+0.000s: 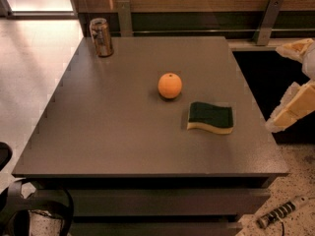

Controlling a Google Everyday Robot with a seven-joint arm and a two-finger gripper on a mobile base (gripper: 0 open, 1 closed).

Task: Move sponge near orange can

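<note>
The sponge (210,117), dark green on top with a yellow foam layer, lies flat on the dark grey table (113,132), right of centre. The orange can (101,37), coppery with a silver rim, stands upright at the table's far left corner. My gripper (278,88) is at the right edge of the view, off the table's right side and to the right of the sponge. Its two cream fingers (293,106) stand wide apart with nothing between them. It does not touch the sponge.
A round orange fruit (170,85) sits near the table's centre, just up and left of the sponge, between it and the can. A wooden wall with metal rail posts (266,19) runs behind the table. Cables (278,214) lie on the floor at lower right.
</note>
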